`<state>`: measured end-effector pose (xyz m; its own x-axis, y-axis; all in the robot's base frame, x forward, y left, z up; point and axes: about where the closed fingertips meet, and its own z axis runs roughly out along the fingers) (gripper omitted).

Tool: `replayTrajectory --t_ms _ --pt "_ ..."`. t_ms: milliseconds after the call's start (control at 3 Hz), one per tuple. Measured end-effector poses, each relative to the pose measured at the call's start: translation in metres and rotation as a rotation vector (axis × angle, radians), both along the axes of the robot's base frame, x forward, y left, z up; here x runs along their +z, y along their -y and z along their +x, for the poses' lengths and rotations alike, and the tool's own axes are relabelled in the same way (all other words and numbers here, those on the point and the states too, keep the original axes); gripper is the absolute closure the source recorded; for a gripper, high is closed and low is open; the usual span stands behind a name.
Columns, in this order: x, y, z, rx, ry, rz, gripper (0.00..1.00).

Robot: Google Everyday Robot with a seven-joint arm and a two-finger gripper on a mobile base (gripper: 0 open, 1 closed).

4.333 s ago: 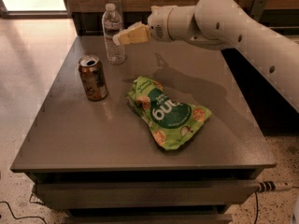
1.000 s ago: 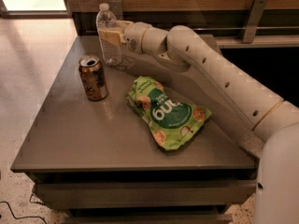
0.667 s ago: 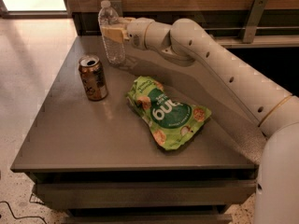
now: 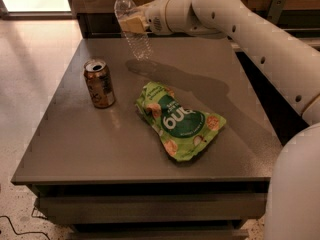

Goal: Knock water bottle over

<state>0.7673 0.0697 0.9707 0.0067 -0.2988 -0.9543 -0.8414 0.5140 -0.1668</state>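
A: Dark grey flat-topped desk [image 4: 90, 144]. A white jointed robot arm [image 4: 260, 44] reaches in from the right.
B: Green crinkled snack bag [image 4: 180, 121] lies mid-desk. Small clear ribbed plastic water bottle [image 4: 139, 44], white cap, at the far side, tilted, cap leaning left.
A: Brown-gold drink can [image 4: 99, 83] upright, left of the bag. Tan claw [image 4: 131, 24] against the bottle's middle. Clenched or released: clenched.

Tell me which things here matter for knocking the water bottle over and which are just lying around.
For the job:
- water bottle, tilted, at the far side of the table
- gripper, at the bottle's middle

Just lying about:
- drink can
- green snack bag
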Motion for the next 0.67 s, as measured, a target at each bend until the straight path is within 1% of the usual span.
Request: replayTrajectory --t_ms 333,667 --pt "0.004 0.015 -0.001 -0.037 -0.022 -0.187 1.0" --pt "-0.008 0.015 0.0 -0.055 -0.032 -0.336 1.0"
